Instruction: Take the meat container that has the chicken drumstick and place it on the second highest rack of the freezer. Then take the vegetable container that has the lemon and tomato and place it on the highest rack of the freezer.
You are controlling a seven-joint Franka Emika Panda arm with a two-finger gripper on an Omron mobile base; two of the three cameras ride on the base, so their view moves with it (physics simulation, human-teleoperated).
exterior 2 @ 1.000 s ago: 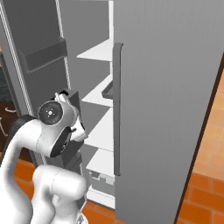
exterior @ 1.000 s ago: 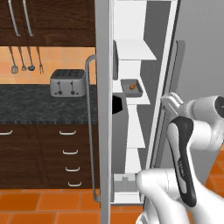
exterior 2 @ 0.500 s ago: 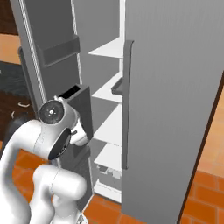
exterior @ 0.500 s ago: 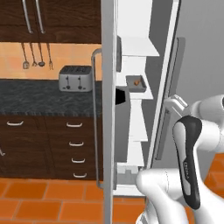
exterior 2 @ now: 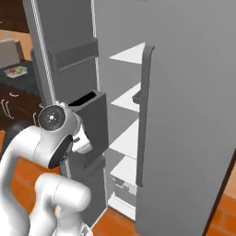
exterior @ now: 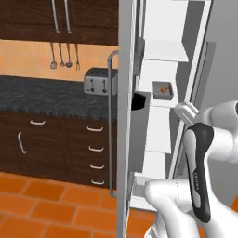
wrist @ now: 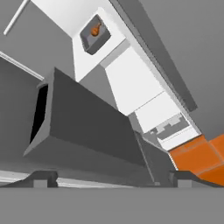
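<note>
The freezer (exterior: 124, 116) stands open with white shelves inside. The meat container (exterior: 163, 89), a small grey tray, rests on a shelf with one shelf above it. The hand view looks down into the meat container (wrist: 95, 33), and the orange-brown chicken drumstick (wrist: 95, 29) lies in it. My gripper (wrist: 113, 181) is open and holds nothing, well away from the tray, close to a dark door bin (wrist: 87, 127). The vegetable container (exterior 2: 14, 71), with its red and yellow fruit, sits on the dark counter (exterior 2: 27, 80) far to the left.
The open freezer door (exterior 2: 73, 60) carries grey bins beside my arm. The fridge's shut right door (exterior 2: 184, 115) has a long vertical handle (exterior 2: 144, 115). A toaster (exterior: 100, 82) and hanging utensils (exterior: 61, 56) stand over the counter (exterior: 42, 95) with drawers below. The floor (exterior: 42, 204) is orange tile.
The whole picture has shifted: in the left base view the freezer and counter slid rightward as the base moved. The meat container stays on its shelf, and the gripper is still empty.
</note>
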